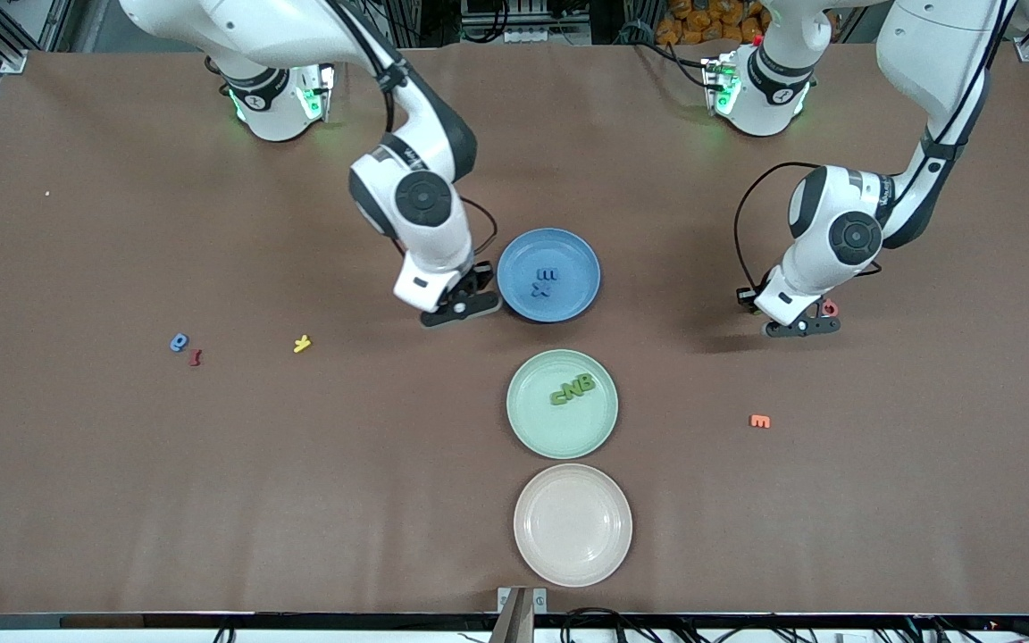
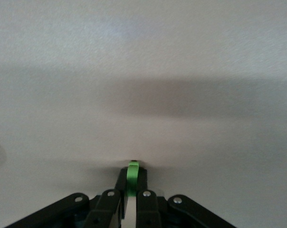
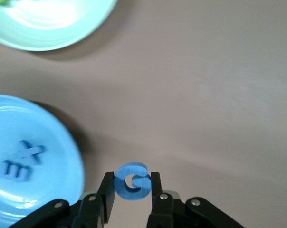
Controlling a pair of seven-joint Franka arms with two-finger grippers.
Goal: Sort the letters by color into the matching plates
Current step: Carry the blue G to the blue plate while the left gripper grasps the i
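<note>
A blue letter G [image 3: 132,181] is gripped between the closed fingers of the right gripper [image 1: 463,304], just beside the blue plate [image 1: 579,259] at the middle of the front view; two blue letters [image 1: 545,281] already lie in it. At middle right, a green letter [image 2: 132,176] is pinched in the left gripper [image 1: 802,325], low over the table. Three green letters [image 1: 572,390] rest in the green plate [image 1: 532,420] below centre. Delivery is judged in hand: each held letter must next be carried over its matching plate and released.
</note>
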